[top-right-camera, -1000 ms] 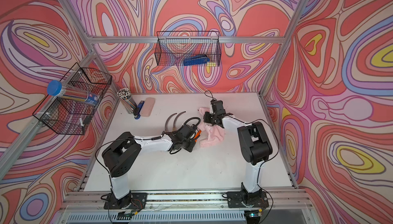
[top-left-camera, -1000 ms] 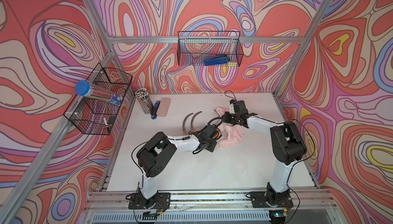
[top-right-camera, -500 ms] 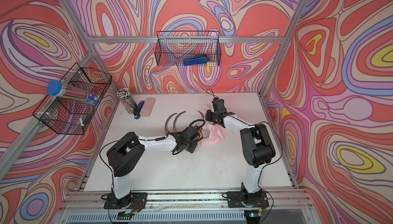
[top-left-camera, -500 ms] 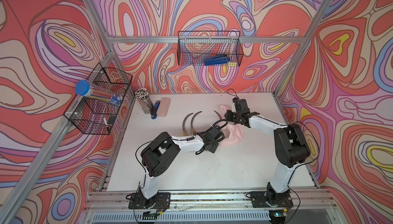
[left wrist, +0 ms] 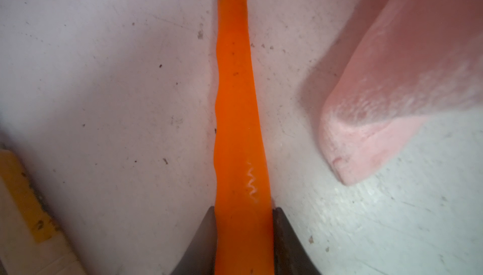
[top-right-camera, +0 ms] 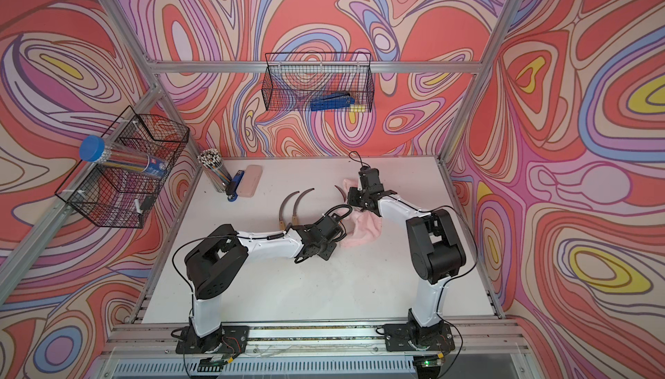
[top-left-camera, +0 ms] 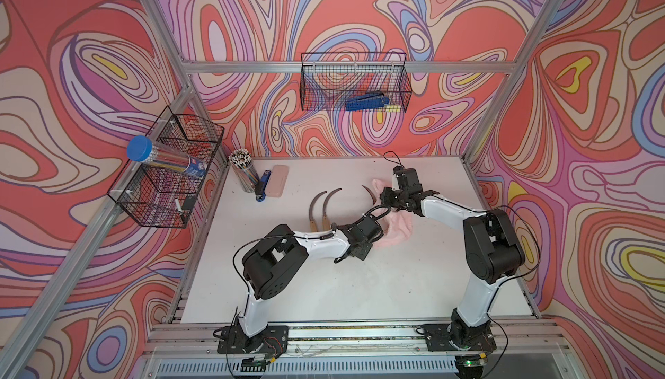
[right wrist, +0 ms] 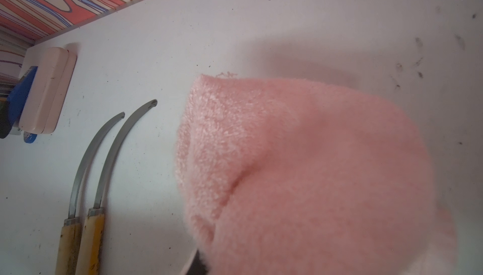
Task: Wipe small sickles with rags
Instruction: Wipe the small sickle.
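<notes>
The orange-handled sickle (left wrist: 239, 104), a small tool with a bright orange grip and a dark curved metal blade, sits about the middle of the white tabletop (top-left-camera: 324, 287), somewhat toward the far edge. The left pincer (left wrist: 244, 213) is clenched on the butt end of the grip, with a dark finger pressed to either side. Whether the grip rests on the surface or hangs just above it I cannot tell.

A soft pale pink terry rag (right wrist: 313, 169) is draped over the blade, so in a top view only the dark blade tip (top-left-camera: 368, 192) pokes out toward the far edge. The right pincer (top-left-camera: 388, 201) is clamped on the rag's upper part, its fingers almost wholly hidden by the cloth. The rag's loose end lies on the tabletop near the orange grip, not touching it.

Two wooden-handled sickles (right wrist: 115, 153), with grey curved blades and pale yellowish grips, lie side by side toward the left edge, apart from the rag, their blades curving toward the far edge.

In the far left corner a rigid pink oblong case (top-left-camera: 279, 181) lies just beside a blue stapler (top-left-camera: 263, 186) and a clear cup of pencils (top-left-camera: 244, 172).
</notes>
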Tool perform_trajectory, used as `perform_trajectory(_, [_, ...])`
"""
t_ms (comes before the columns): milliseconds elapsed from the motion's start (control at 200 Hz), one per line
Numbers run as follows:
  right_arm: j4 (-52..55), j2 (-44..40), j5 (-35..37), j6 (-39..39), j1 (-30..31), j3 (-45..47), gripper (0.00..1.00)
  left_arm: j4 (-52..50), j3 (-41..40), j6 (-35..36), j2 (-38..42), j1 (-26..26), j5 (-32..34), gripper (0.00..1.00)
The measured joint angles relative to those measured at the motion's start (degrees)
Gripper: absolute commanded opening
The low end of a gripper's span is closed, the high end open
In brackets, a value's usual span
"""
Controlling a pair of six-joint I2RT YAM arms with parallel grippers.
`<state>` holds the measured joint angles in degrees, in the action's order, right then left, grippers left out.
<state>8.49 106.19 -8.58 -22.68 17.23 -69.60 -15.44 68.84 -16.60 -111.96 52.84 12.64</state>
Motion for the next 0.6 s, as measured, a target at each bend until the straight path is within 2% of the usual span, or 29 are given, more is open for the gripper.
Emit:
perform_trajectory(175, [-0.5,1.3,-1.6,1.3,1.1,0.0,0.0,-2.3,-2.2,-0.7,2.6,0.1,-2.4,0.0])
perform_trajectory(345, [-0.9,6.0,-1.9,1.6,2.7,-1.1,0.0,-6.7,-4.4,-2.8,6.6,1.9,-4.8,0.0])
perform_trajectory(601, [0.8,15.2,-3.0,2.2,2.7,-12.5,0.0,-8.8,-7.1,-6.0,11.6,3.2,-9.0,0.0])
